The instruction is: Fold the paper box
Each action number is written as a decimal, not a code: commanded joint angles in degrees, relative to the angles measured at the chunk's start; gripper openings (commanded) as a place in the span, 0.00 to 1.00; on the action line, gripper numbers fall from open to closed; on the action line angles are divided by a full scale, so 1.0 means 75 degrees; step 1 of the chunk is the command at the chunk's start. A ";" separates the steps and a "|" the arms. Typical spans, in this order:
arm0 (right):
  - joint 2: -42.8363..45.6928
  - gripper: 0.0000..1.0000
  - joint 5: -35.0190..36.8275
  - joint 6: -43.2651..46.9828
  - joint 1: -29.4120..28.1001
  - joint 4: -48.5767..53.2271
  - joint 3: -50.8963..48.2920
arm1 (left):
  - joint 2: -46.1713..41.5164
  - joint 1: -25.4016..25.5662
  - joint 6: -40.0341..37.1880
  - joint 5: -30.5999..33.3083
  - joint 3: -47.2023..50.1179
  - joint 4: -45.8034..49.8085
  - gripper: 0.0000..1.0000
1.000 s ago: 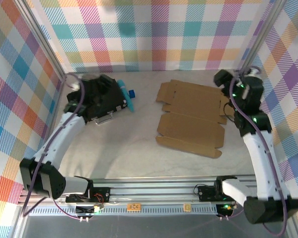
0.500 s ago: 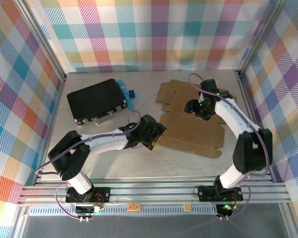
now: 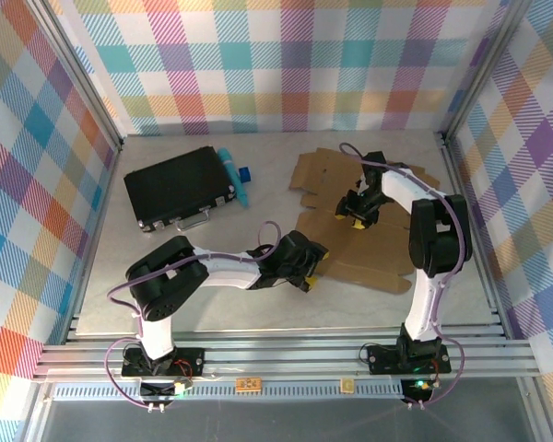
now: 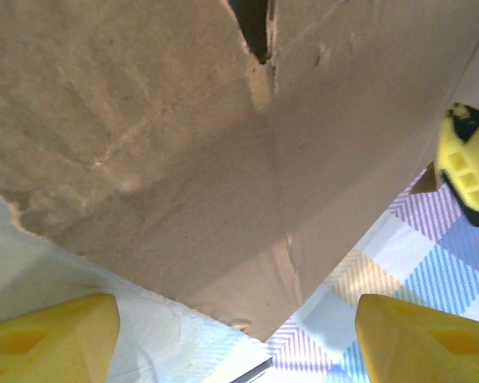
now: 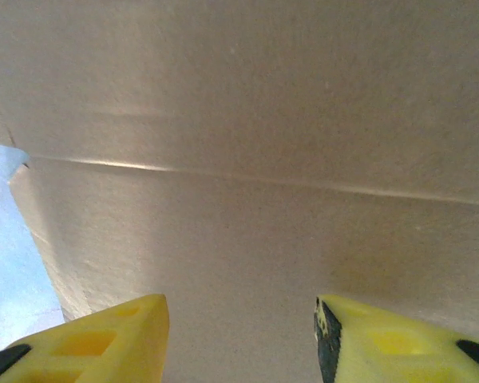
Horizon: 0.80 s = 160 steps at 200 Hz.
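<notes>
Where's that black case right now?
From above, the black case lies at the table's back left, a teal object beside it, apart from the paper box.

off-task items on the table

a black case [image 3: 180,187] is lying flat at the far left of the table [image 3: 212,304], its handle [image 3: 195,219] facing the near edge. a teal tube [image 3: 232,175] is lying just beside the case's right end, a small blue piece [image 3: 245,172] sitting next to it. plaid walls [image 3: 286,64] are enclosing the table.
</notes>
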<state>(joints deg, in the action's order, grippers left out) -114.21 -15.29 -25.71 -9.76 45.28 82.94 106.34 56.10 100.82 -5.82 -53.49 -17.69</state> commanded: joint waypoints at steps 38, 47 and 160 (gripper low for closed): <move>-0.0139 0.49 -0.0532 0.0131 -0.0023 0.0453 -0.0092 | 0.0872 0.0091 -0.0098 0.1192 -0.0029 -0.2209 0.63; -0.0175 0.48 -0.0572 0.0175 -0.0022 0.0495 -0.0081 | 0.0851 0.0091 -0.0227 0.1239 -0.0120 -0.2230 0.60; -0.0615 0.38 -0.1286 0.0241 -0.0081 0.0792 0.0262 | 0.0153 0.0024 -0.1977 0.1384 -0.0790 -0.0637 0.38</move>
<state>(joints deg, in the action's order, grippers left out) -118.24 -22.06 -24.36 -9.76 49.28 83.90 109.38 56.53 90.63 4.16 -56.60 -24.75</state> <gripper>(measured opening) 0.391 0.384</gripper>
